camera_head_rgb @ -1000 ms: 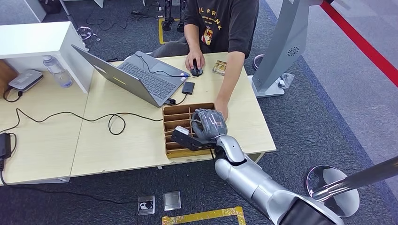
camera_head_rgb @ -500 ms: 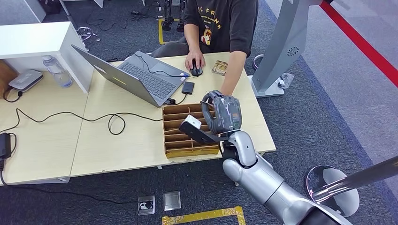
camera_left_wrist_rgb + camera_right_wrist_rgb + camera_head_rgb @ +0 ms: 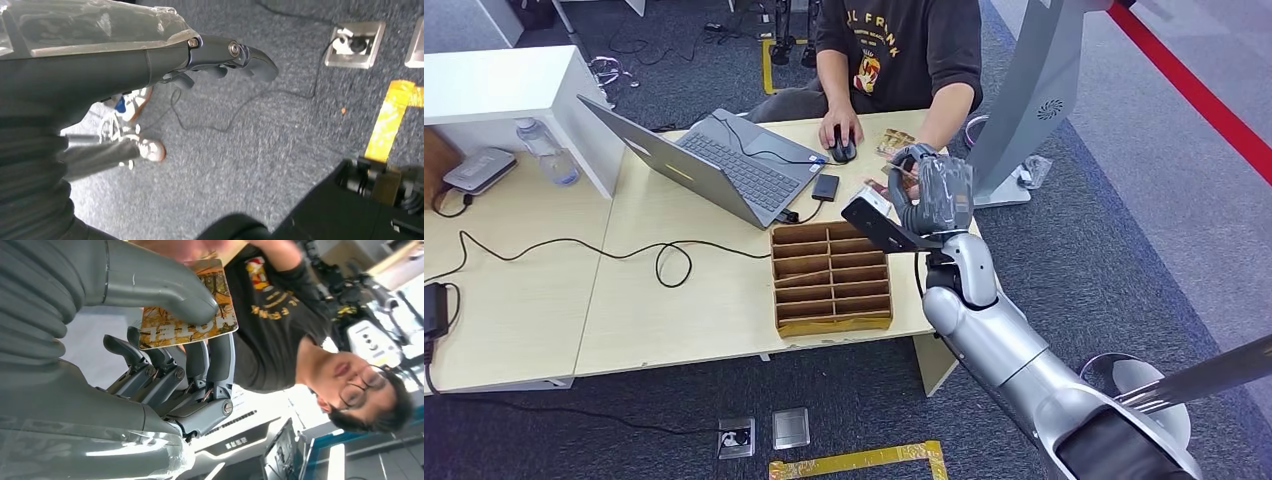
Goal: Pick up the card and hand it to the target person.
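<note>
My right hand [image 3: 932, 195] is raised above the table's right part, in front of the seated person [image 3: 904, 50]. It pinches an orange picture card [image 3: 200, 315] between the thumb [image 3: 165, 290] and the darker fingers. A blurred hand of the person [image 3: 185, 247] touches the card's far edge; in the head view that arm [image 3: 944, 128] reaches down to my hand. My left hand [image 3: 150, 55] hangs over the carpet, holding nothing, its fingers loosely extended.
A cardboard organiser [image 3: 829, 275] with several slots sits on the table below my right hand. An open laptop [image 3: 714, 165], a mouse [image 3: 842, 150] under the person's other hand, cables and another card [image 3: 892, 143] lie farther back. A grey stand [image 3: 1024, 100] rises at the right.
My right hand lifted from the organiser and moved away toward the person, carrying the card. The person's arm left the organiser and now meets my hand.
</note>
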